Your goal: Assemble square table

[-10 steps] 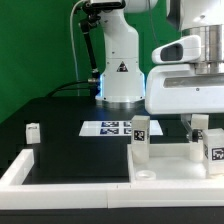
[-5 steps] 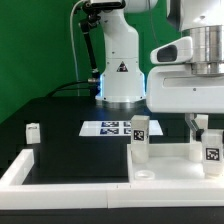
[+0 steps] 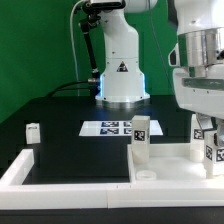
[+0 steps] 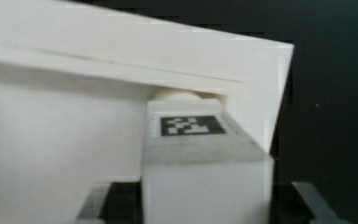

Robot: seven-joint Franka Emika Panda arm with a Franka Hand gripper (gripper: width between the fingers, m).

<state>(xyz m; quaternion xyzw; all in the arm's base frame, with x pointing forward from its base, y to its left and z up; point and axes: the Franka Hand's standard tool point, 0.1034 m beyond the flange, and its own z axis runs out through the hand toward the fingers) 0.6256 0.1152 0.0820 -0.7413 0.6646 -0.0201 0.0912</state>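
Observation:
The white square table top [image 3: 172, 172] lies at the front of the exterior view's right, and in the wrist view [image 4: 69, 110] its raised rim and a corner show. One tagged white leg [image 3: 141, 136] stands upright on its left corner. A second tagged leg [image 3: 211, 150] stands at its right side, and it shows in the wrist view [image 4: 197, 140] rising from the corner. My gripper [image 3: 205, 132] hangs over this leg. In the wrist view the gripper [image 4: 202, 205] straddles the leg, with a finger against each side. It is closed on the leg.
A loose white leg [image 3: 32, 132] lies on the black table at the exterior view's left. The marker board [image 3: 113, 127] lies in the middle. White border rails [image 3: 60, 186] run along the front and left. The robot base [image 3: 121, 75] stands behind.
My hand has turned with the leg and now looks narrower in the exterior view. The other legs and table top have not moved.

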